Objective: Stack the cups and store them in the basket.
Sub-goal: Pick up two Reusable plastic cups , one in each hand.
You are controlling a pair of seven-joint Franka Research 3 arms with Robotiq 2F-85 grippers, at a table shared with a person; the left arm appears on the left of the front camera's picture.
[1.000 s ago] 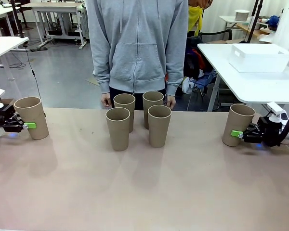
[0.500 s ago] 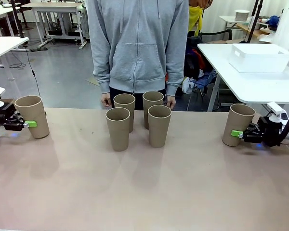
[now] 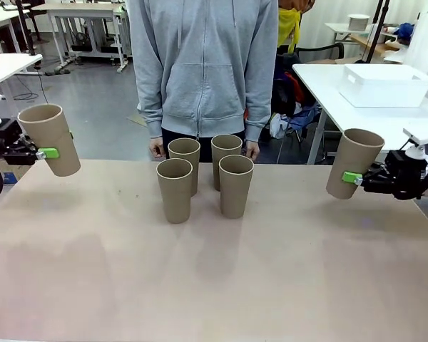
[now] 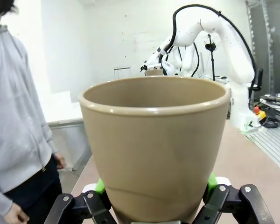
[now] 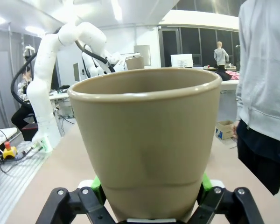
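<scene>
Several tan cups stand upright in a cluster at the table's far middle, among them a front-left cup [image 3: 175, 189] and a front-right cup [image 3: 235, 185]. My left gripper [image 3: 46, 153] is shut on another cup [image 3: 50, 139], held in the air at the far left and tilted. My right gripper [image 3: 351, 177] is shut on a cup [image 3: 354, 162] lifted at the far right, rim leaning outward. The left wrist view has its cup [image 4: 154, 144] between the green pads of the left gripper [image 4: 155, 186]. Likewise the right gripper [image 5: 147, 184] clamps its cup [image 5: 147, 140]. The white basket [image 3: 385, 85] sits on a separate table at the back right.
A person in a grey hoodie [image 3: 203, 64] stands at the far edge just behind the cup cluster, hands hanging near the rear cups. The white side table [image 3: 371, 121] with the basket lies beyond the right end of my table.
Both arms have raised their cups off the table, the left one higher. The standing cups and the person have not moved.
</scene>
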